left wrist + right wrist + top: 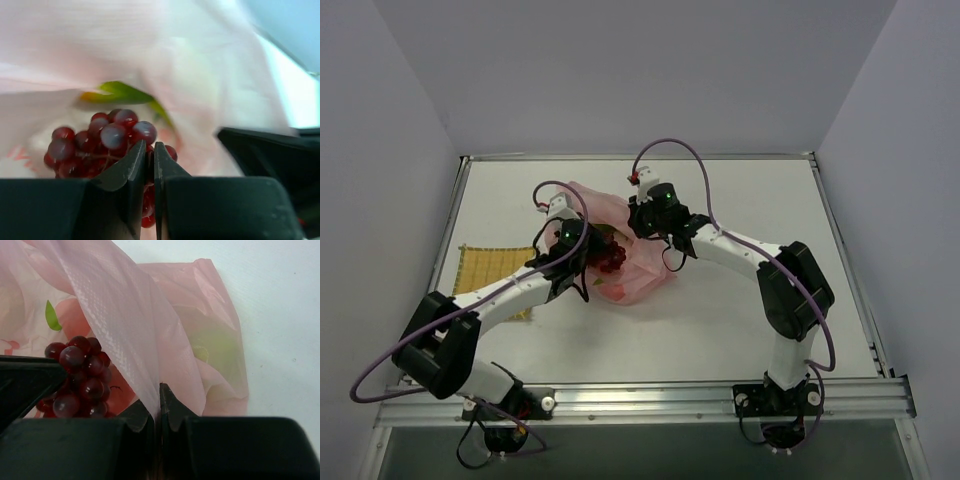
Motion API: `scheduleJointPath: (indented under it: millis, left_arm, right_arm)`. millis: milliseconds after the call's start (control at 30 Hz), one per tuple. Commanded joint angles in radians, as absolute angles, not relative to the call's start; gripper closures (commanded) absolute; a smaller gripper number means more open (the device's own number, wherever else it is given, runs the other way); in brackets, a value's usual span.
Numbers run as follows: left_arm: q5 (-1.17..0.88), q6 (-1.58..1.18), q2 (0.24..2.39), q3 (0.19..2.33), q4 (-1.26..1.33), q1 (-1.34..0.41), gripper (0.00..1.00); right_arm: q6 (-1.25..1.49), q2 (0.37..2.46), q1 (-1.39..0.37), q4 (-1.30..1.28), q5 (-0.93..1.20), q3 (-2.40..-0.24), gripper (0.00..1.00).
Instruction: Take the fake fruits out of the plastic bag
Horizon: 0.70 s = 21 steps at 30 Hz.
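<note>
A translucent pink plastic bag (638, 282) lies crumpled mid-table. At its open mouth sits a bunch of dark red fake grapes (112, 137), also seen from above (612, 258) and from the right wrist (80, 380). My left gripper (150, 147) is inside the mouth, shut on the grape bunch, with red showing between its jaws. My right gripper (159, 392) is shut on a fold of the bag's film (130, 325), holding it up. A yellow-green fruit (210, 345) shows through the bag's wall. A peach-red fruit (75, 317) with a green leaf lies behind the grapes.
A flat yellow woven mat (485, 268) lies left of the bag, partly under my left arm. The two grippers are close together at the bag; the right one's dark body (272, 155) sits just right of the left fingers. White walls surround the table.
</note>
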State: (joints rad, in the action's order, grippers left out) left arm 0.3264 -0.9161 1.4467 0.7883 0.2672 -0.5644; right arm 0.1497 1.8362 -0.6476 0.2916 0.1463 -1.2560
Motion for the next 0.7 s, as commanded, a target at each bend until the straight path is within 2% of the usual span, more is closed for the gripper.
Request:
scheduleJointPath:
  millis: [0, 267, 467, 667]
  left_arm:
    - [0.19, -0.9, 1.361, 0.819, 0.373, -0.557, 0.98]
    - [0.106, -0.881, 1.143, 0.821, 0.253, -0.543, 0.98]
    - [0.097, -0.799, 0.904, 0.932, 0.04, -0.505, 0.98]
    - [0.291, -0.727, 0.732, 1.017, -0.261, -0.416, 0.98]
  right_arm:
    - [0.153, 1.801, -0.644, 0.327, 0.144, -1.25, 0.99]
    - [0.158, 1.792, -0.643, 0.334, 0.137, -1.249, 0.99]
    - [0.16, 1.792, -0.643, 0.337, 0.13, -1.246, 0.99]
    - [0.16, 1.789, -0.643, 0.339, 0.138, -1.249, 0.99]
